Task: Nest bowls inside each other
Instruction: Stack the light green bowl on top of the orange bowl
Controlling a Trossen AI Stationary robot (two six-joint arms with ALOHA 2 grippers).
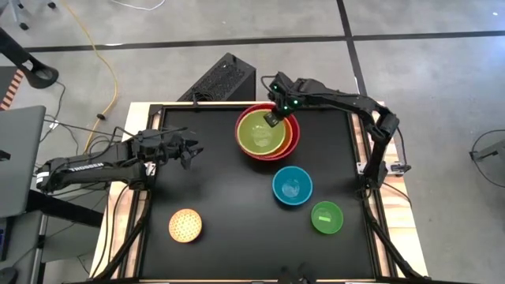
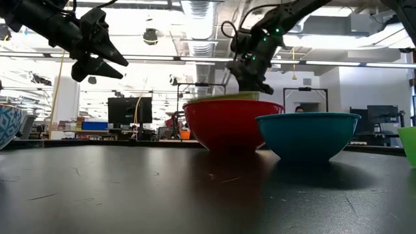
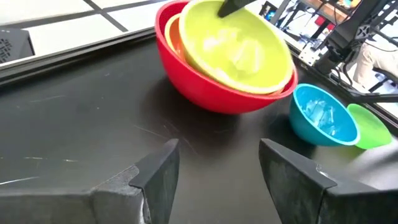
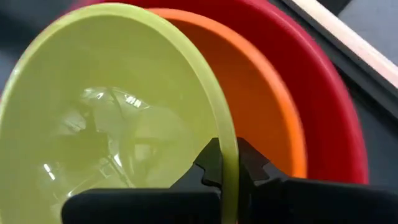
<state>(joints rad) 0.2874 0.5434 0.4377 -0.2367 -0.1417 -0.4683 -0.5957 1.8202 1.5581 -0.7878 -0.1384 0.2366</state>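
The red bowl (image 1: 293,143) stands at the table's far middle with the orange bowl (image 4: 261,93) nested in it. The lime-green bowl (image 1: 260,132) lies inside the orange one, and my right gripper (image 1: 271,118) is shut on its rim. To the near right stand the blue bowl (image 1: 293,186) and the small bright green bowl (image 1: 327,217), each on its base. The pale-yellow speckled bowl (image 1: 185,226) sits at the near left. My left gripper (image 1: 193,151) hovers open above the table's left side, pointing at the stack, with nothing between its fingers. My right gripper pinches the lime-green bowl's rim (image 4: 229,149) on its far side, one finger (image 4: 208,168) inside the bowl and one (image 4: 254,169) outside. The fingers come slanting down from the table's far right. The bowl sits a little tilted with its lower part inside the orange bowl.
A black box (image 1: 221,79) lies on the floor beyond the table's far edge. Bare black tabletop (image 1: 213,189) stretches between the left arm and the bowls. A patterned blue and white thing (image 2: 8,125) shows at the low view's left edge.
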